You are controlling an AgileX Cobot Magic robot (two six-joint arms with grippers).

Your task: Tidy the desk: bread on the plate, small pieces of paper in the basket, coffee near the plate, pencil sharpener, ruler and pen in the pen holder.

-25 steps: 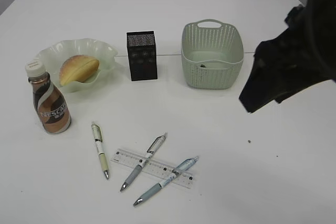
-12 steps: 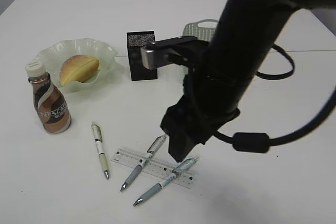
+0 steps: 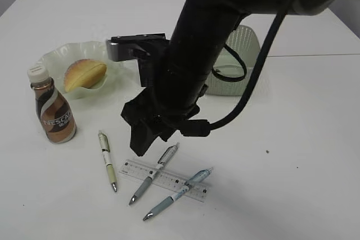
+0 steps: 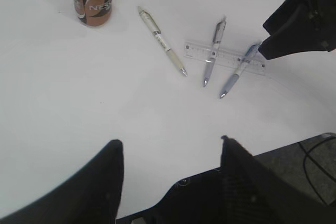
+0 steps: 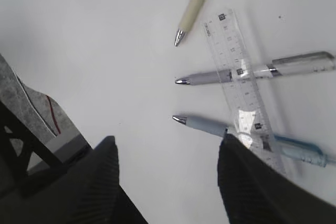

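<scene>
On the counter (image 3: 315, 155) out front, the ruler (image 3: 164, 180) lies long-axis left to right, under two pens; right claw (image 3: 147, 139) hovers above, empty. Left wrist: left claw (image 4: 170, 166) gapes, ruler (image 4: 226, 57) far off. Right wrist: spread fingers (image 5: 247, 182), ruler (image 5: 242, 90) runs diagonally.

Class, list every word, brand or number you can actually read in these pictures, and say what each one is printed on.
"NESCAFE": on the brown label of the coffee bottle; the left wrist view shows only part of it.
Scale marks on the clear ruler: numbers too small and blurred to read.
Print on the three pens, such as the cream one: too small to read.
Nothing else carries text.
</scene>
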